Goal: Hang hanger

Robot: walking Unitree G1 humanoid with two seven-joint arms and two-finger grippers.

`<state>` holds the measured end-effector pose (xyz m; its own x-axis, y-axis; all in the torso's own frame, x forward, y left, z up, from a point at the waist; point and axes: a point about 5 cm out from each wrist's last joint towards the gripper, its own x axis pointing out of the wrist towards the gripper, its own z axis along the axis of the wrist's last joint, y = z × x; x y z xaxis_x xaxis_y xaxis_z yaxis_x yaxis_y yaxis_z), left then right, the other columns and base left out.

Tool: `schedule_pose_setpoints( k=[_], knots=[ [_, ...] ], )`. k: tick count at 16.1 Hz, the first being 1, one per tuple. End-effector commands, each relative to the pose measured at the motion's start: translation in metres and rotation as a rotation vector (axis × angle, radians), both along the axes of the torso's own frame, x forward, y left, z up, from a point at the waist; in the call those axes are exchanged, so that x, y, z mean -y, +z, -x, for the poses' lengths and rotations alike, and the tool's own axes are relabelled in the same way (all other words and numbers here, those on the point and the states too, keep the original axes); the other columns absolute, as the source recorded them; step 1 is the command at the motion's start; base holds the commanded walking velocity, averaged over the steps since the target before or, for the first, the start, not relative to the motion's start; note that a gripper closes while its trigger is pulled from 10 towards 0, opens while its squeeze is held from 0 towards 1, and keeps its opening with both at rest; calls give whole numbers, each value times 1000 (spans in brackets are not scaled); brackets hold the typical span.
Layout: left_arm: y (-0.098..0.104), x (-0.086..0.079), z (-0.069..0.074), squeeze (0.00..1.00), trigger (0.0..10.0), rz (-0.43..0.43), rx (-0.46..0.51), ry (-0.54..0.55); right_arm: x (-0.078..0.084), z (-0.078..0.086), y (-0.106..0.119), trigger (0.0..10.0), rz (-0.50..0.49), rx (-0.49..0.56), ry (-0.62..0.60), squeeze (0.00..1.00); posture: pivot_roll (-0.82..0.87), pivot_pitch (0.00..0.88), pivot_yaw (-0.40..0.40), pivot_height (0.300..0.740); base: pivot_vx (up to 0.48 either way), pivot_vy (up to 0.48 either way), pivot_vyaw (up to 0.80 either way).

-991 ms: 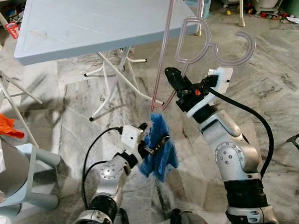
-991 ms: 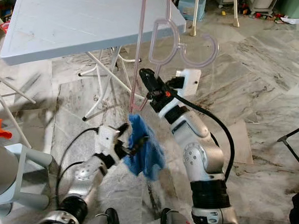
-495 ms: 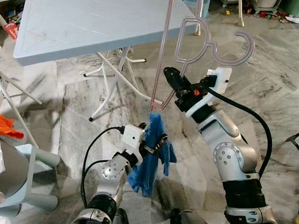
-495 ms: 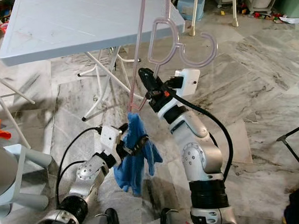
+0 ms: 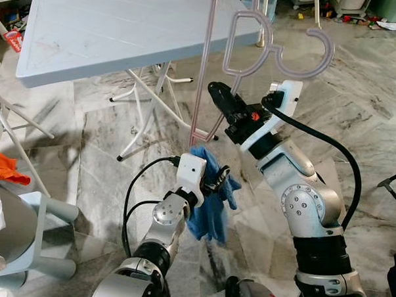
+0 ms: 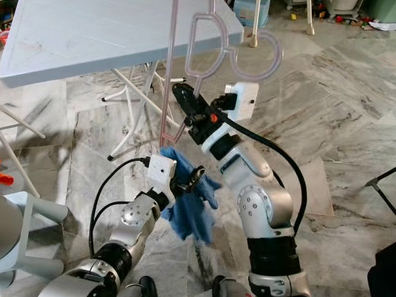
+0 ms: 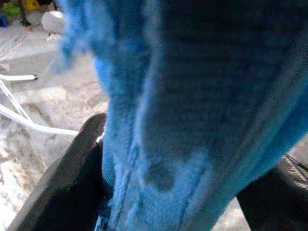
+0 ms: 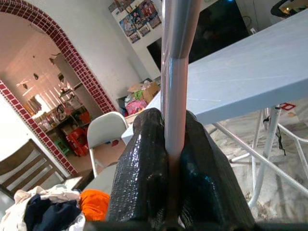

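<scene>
A clear pink hanger [image 5: 246, 48] is held up in front of the pale blue table [image 5: 114, 34], its hook to the robot's right. It is gripped by the right gripper [image 5: 219, 100], whose black fingers [image 8: 144, 178] are clamped tight on its rod. A blue cloth [image 5: 210, 200] is pinched in the left gripper [image 5: 216, 182] just below the hanger's lower corner, and hangs over the marble floor [image 5: 368, 128].

The hanger [image 5: 246, 48] runs off the top edge; blue cloth [image 7: 192, 110] blurred.
</scene>
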<state>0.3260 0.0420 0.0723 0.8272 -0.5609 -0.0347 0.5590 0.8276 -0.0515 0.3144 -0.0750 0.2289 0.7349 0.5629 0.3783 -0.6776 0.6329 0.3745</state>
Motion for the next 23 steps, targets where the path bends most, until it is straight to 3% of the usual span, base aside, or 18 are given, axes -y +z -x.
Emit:
schedule_pose_setpoints(
  k=[1, 10, 23],
  knots=[
    [-3, -1, 1, 0, 0, -6, -11, 8, -5, 5, 9, 10000, -6, 38, 30, 0, -178, 217, 1, 740, 0, 0, 0],
    [-15, -29, 5, 0, 0, -4, -30, 60, 3, -7, 6, 10000, 19, 53, -52, 0, -126, 195, 10, 740, 0, 0, 0],
    [-4, -28, -2, 0, 0, 47, -12, 66, 0, -14, 3, 10000, 10, 58, -72, 0, -96, 195, 5, 740, 0, 0, 0]
  ],
)
